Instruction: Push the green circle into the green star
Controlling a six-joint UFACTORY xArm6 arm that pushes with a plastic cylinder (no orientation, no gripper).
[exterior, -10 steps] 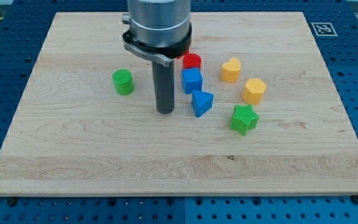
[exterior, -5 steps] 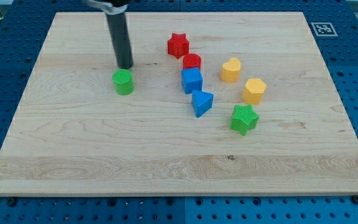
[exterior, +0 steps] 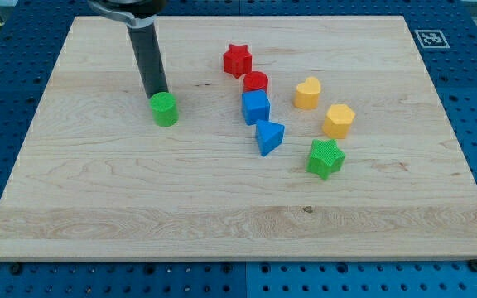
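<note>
you see a bench (exterior: 139,207) of pale, matt wood with fine grain lines. the green circle (exterior: 165,108) and green star (exterior: 325,157) look like matt plastic with ribbed faces. the rod above my tip (exterior: 155,93) is dark with a slight sheen.

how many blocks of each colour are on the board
green: 2, the green circle and the green star
red: 2, the red star and the red circle
blue: 2, the blue cube and the blue triangle
yellow: 2, the yellow heart and the yellow hexagon
total: 8
</note>
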